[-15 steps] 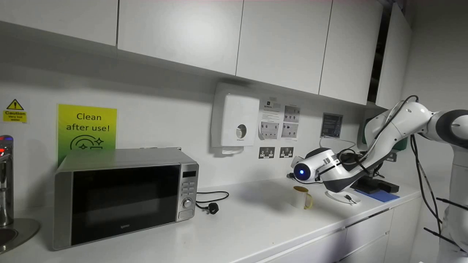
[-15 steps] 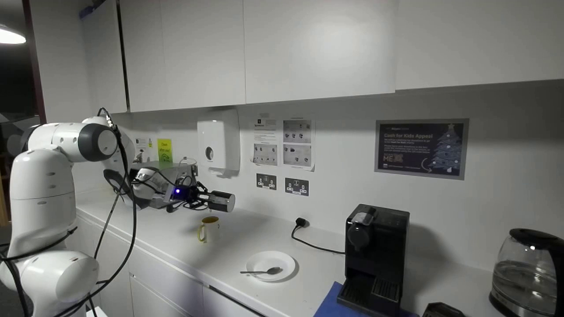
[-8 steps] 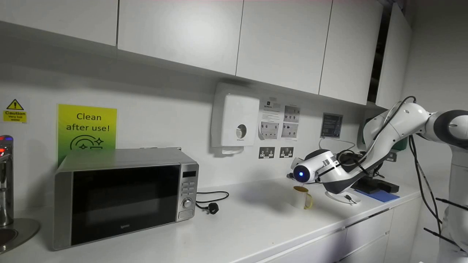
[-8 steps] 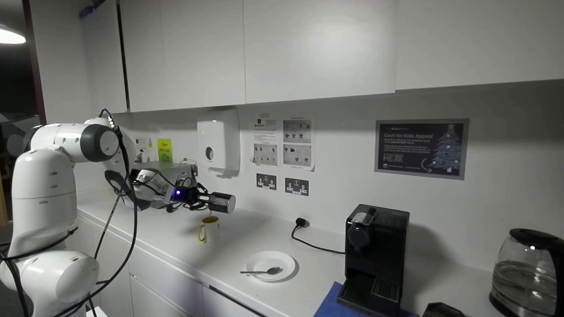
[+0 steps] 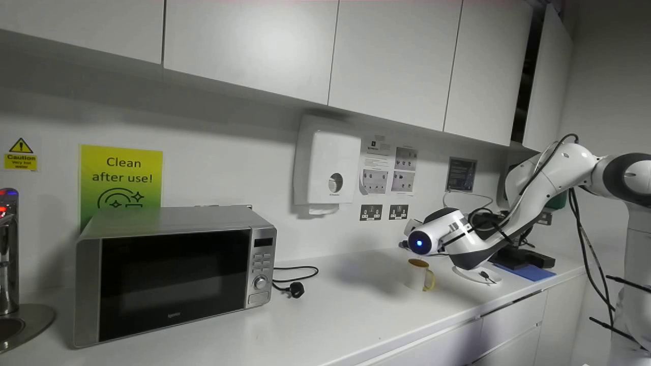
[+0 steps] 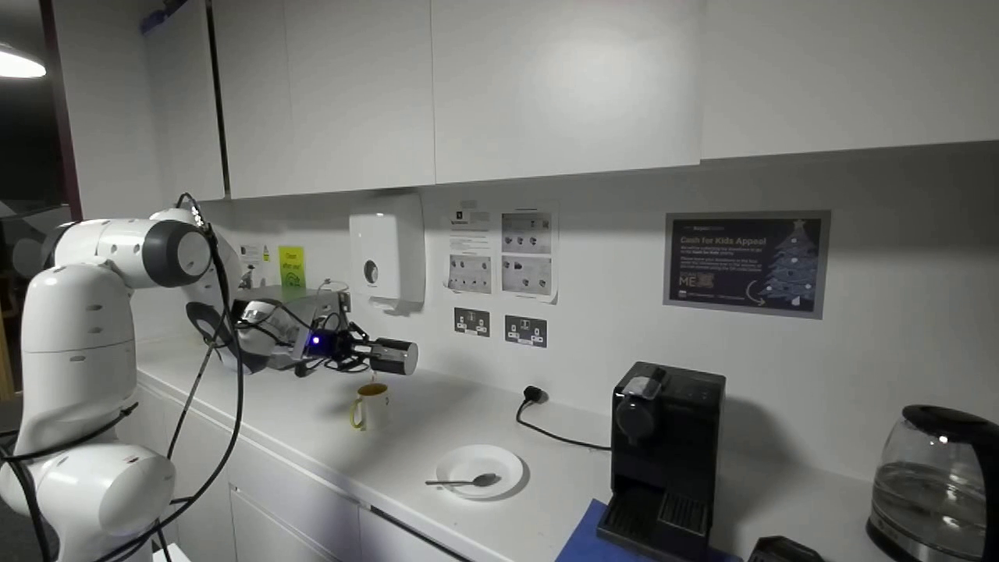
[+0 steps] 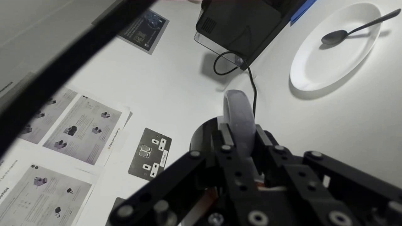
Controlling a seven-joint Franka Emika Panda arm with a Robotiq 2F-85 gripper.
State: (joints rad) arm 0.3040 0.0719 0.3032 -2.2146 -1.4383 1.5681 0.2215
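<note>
The dark cup (image 6: 396,357) is held by its pale handle (image 7: 238,108), on which the hand (image 7: 245,135) is clamped, presumably because a narrow loop is easily gripped. In an exterior view the cup is tipped on its side, apparently so that its mouth is set over the yellow-lined mug (image 6: 376,412) at seven o'clock on the desk (image 6: 460,421); a thin streak (image 6: 373,377) is seen between them.
</note>
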